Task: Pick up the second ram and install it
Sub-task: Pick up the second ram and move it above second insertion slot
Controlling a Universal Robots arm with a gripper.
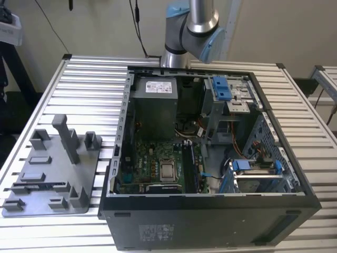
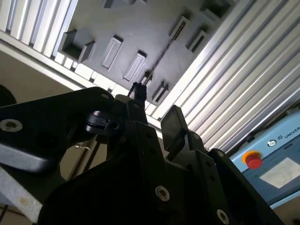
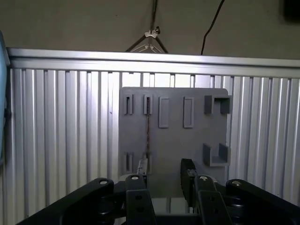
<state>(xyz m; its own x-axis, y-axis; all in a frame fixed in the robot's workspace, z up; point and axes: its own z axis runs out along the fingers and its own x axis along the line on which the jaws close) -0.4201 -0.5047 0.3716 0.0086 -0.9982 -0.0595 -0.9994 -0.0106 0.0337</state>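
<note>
The gripper [image 3: 164,174], fingers spread and empty, is hanging above the second ram [image 3: 147,131] in the fixture plate [image 3: 174,143]; an off-centre descent risks knocking it askew.

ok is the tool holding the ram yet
No, the second ram sits on edge in the grey fixture plate and the open tool is empty.

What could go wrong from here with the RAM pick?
1. The thin dark memory stick stands on edge in the grey plastic fixture plate, nearly in line with one finger of the open pincer; descending, that finger may strike it.
2. Loose cables beside the green motherboard slots could snag insertion.
</note>
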